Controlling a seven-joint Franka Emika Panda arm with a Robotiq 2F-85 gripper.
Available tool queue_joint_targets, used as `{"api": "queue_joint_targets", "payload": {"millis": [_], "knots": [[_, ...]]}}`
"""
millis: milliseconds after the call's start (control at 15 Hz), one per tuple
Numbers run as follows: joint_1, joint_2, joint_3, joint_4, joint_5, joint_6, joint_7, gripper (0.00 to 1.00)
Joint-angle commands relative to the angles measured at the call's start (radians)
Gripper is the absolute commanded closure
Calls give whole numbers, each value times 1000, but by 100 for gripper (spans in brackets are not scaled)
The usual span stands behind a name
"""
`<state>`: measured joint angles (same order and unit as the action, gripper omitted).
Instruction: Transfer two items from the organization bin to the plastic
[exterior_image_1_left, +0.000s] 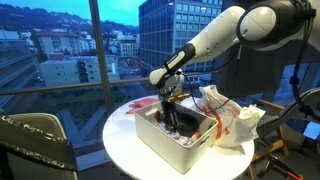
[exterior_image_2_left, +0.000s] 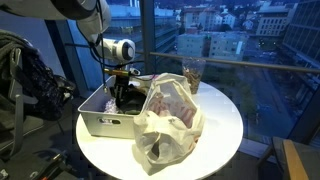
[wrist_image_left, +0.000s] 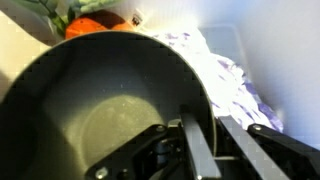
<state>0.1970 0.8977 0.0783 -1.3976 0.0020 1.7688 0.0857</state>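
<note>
A white organization bin (exterior_image_1_left: 160, 137) stands on a round white table, seen in both exterior views (exterior_image_2_left: 100, 124). A crumpled white plastic bag (exterior_image_1_left: 236, 122) lies beside it (exterior_image_2_left: 170, 112). My gripper (exterior_image_1_left: 172, 110) reaches down inside the bin (exterior_image_2_left: 122, 97). In the wrist view the gripper (wrist_image_left: 205, 140) has one finger inside and one outside the rim of a dark bowl (wrist_image_left: 90, 100) and is closing on it. An orange item (wrist_image_left: 95, 24) and a purple-white crinkled wrapper (wrist_image_left: 218, 70) lie beyond the bowl in the bin.
A glass cup (exterior_image_2_left: 192, 72) stands at the table's back near the window. The table edge (exterior_image_1_left: 120, 150) curves close to the bin. A chair (exterior_image_1_left: 35, 140) stands off the table. Window glass is right behind the table.
</note>
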Motion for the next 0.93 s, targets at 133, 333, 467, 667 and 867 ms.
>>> {"api": "queue_joint_targets", "payload": {"millis": [133, 333, 467, 667, 867], "knots": [[-74, -60, 41, 60, 122, -218, -45, 96], [-136, -80, 71, 92, 227, -321, -122, 96], [-174, -102, 87, 104, 295, -365, -172, 96], [-215, -103, 90, 125, 380, -378, -220, 96], [-219, -59, 71, 138, 378, -334, -248, 96]]}}
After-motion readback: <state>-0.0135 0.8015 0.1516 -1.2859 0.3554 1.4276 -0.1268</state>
